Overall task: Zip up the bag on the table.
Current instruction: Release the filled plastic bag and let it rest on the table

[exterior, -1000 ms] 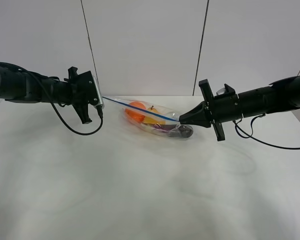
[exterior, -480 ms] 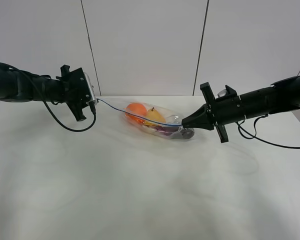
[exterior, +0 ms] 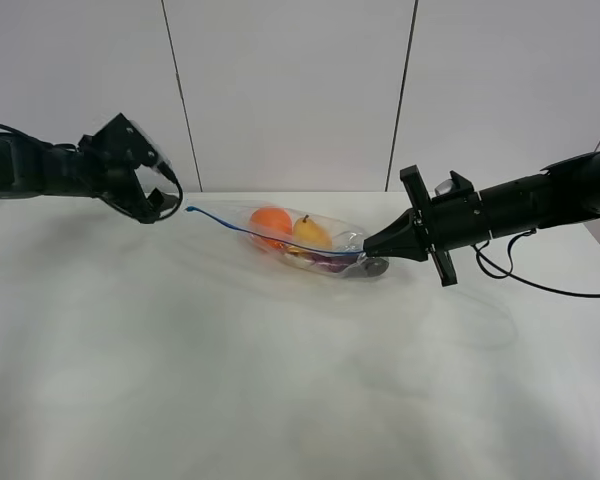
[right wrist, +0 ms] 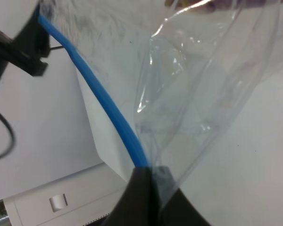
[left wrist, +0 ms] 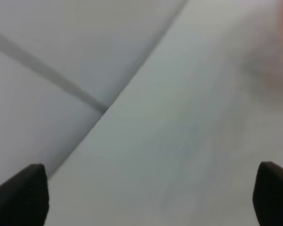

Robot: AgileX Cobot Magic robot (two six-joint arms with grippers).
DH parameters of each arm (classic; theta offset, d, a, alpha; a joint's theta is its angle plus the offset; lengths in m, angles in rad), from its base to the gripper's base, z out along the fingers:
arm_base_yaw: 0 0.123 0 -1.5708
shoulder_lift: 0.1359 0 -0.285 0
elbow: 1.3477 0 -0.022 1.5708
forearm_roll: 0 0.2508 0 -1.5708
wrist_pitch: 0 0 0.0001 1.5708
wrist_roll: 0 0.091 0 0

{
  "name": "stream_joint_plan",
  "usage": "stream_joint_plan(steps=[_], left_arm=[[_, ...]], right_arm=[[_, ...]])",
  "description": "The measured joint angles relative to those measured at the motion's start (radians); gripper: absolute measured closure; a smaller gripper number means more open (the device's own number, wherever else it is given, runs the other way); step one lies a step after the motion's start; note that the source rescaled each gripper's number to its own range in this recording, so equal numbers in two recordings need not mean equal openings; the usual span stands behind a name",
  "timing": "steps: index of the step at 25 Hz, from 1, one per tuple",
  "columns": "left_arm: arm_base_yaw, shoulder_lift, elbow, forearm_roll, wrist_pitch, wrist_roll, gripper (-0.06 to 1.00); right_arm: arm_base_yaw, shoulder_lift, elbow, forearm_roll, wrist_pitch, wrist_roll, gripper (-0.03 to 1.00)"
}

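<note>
Nearest, white table. Farther back, at its far middle, one bag, lying flat, clear and crinkled, with one orange, one yellow pear and one dark item inside. Pinched at its right corner by the right gripper, fingers pressed tight together on the end of the blue strip and the plastic beside it; same spot as half a second ago. Changed on the other side: left gripper no longer at the strip's left end, now drawn off to the left and turned, apart from the bag. Fingers spread wide in the blurred wrist view, nothing between them. Strip's left end now free; drawn straight a second ago, now sagging in a shallow curve across the fruit. Two arms, two grippers, one strip. Farthest, grey panelled wall.
</note>
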Motion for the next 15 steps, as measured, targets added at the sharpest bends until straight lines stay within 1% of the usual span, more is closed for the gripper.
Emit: stream_joint_plan(steps=[4,6,9,15], left_arm=[[0.015,0.000,-0.045,-0.001,-0.075,-0.315,-0.05],[0.016,-0.004,-0.050,-0.002,-0.081,-0.410,-0.06],[0.016,-0.020,-0.050,-0.002,-0.044,-0.509,-0.06],[0.016,-0.040,-0.050,-0.003,0.124,-0.695,-0.06]], right_arm=[[0.000,0.000,0.000,0.000,0.000,0.000,0.97],[0.000,0.000,0.000,0.000,0.000,0.000,0.97],[0.000,0.000,0.000,0.000,0.001,0.000,0.97],[0.000,0.000,0.000,0.000,0.001,0.000,0.97]])
